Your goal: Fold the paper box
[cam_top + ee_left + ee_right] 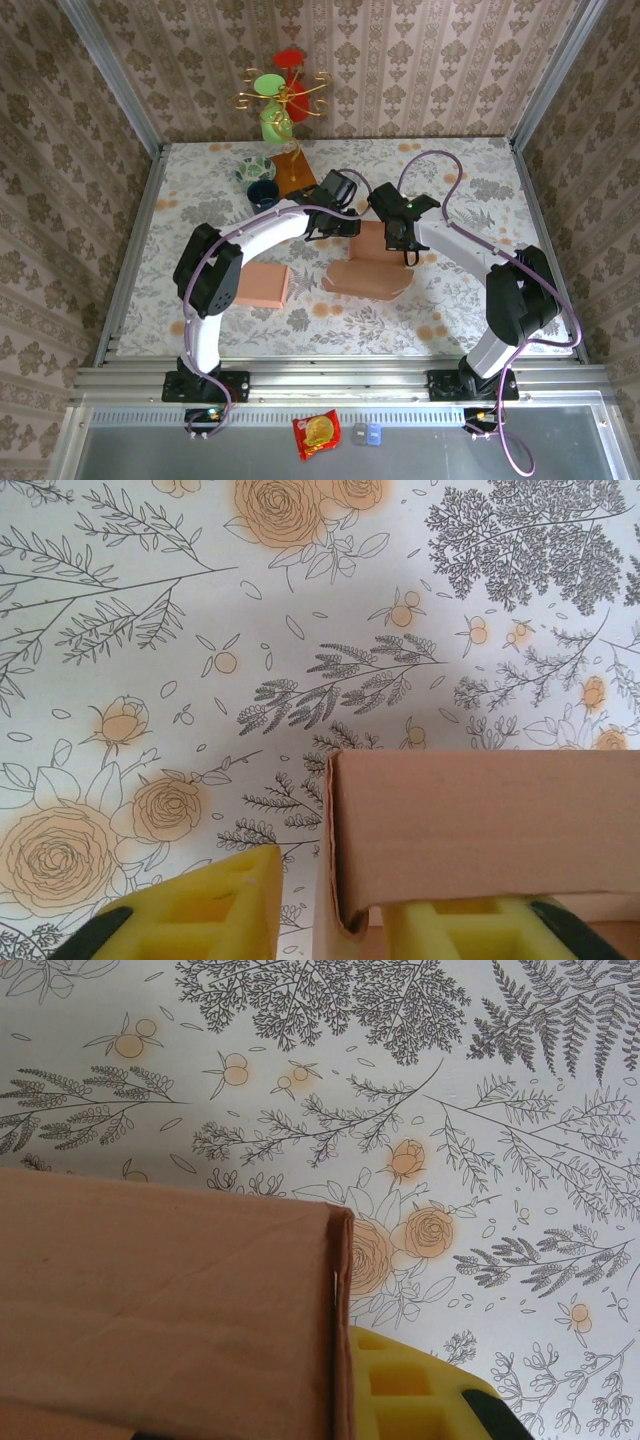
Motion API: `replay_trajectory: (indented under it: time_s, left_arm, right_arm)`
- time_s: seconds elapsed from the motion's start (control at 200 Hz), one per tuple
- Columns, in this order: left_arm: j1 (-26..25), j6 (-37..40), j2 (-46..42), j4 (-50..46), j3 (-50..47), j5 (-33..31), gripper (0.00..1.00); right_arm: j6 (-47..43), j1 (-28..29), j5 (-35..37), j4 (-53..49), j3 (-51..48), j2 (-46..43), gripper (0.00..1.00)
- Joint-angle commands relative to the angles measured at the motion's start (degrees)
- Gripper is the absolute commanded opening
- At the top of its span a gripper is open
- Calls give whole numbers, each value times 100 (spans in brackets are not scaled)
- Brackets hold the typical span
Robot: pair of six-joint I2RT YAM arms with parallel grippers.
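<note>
Two pairs of jaws work opposite side walls of the paper box (365, 275), directly beneath them: left jaws slightly apart astride the left one's edge, right jaws pinched on the right one. Wall-raising step, apparently; next needs the left to close.

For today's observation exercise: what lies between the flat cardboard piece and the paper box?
Top view: bare tablecloth runs between cardboard piece and paper box.

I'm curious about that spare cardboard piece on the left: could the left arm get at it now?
Probably yes: the cardboard piece lies uncovered beside that arm, though its tool is at the paper box and must pull back.
</note>
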Motion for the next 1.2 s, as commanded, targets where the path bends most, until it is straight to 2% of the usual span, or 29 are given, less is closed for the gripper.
replay_trajectory:
  time_s: [0.0,0.24,0.5,0.525,0.63,0.91,1.195]
  left_arm:
    - [29,172,-97,41,123,118,24]
    - [-53,302,57,-159,250,18,25]
    - [-22,366,-266,-312,363,-86,37]
    - [-1,332,-316,-324,357,-77,41]
    - [75,173,-579,-308,285,-47,49]
    - [484,-75,-1295,-438,92,-156,48]
    - [771,-142,-1593,-737,-413,331,44]
  right_arm:
    - [80,-25,38,-213,119,65,0]
    - [101,-65,-11,-194,126,77,0]
    - [75,-254,-244,-73,41,86,0]
    - [86,-286,-276,-60,37,90,0]
    - [173,-465,-553,-26,-6,98,0]
    - [795,-1087,-1431,115,-328,-43,0]
    - [2381,-2082,-2631,321,-1073,-286,0]
